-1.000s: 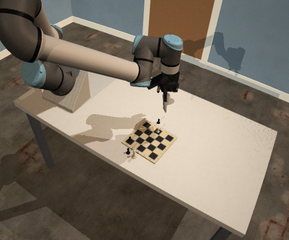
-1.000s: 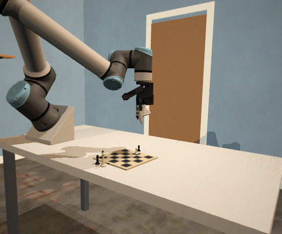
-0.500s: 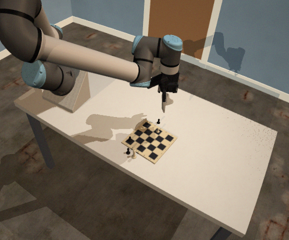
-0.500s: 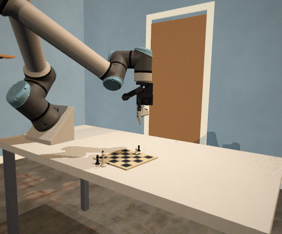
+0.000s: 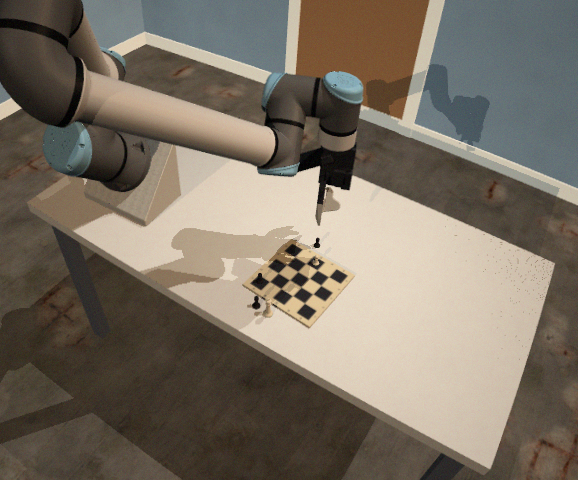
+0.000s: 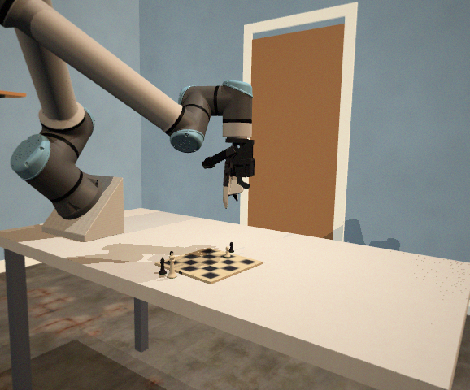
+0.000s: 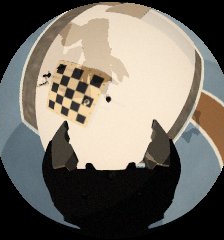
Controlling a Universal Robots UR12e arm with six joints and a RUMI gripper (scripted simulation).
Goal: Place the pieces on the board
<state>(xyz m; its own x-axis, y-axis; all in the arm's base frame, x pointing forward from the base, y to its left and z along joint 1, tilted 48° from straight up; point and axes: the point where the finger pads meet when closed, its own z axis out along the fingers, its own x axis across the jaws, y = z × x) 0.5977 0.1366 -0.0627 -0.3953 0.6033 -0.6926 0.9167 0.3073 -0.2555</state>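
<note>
The chessboard (image 5: 299, 281) lies on the white table and also shows in the wrist view (image 7: 74, 93). A white king (image 5: 267, 308) and a black piece (image 5: 255, 303) stand on the table beside the board's near left edge. Another small black piece (image 5: 317, 242) stands on the table just off the far edge; it also shows in the wrist view (image 7: 108, 99). I cannot tell which black piece is the pawn and which the bishop. My gripper (image 5: 318, 217) is open and empty. It hangs high above the table, over the far small black piece.
A white piece (image 5: 314, 262) stands on a board square near the far edge. A dark piece (image 5: 259, 280) seems to stand on a square at the left corner. The arm's base block (image 5: 139, 191) sits at the table's far left. The table's edge runs close to the king.
</note>
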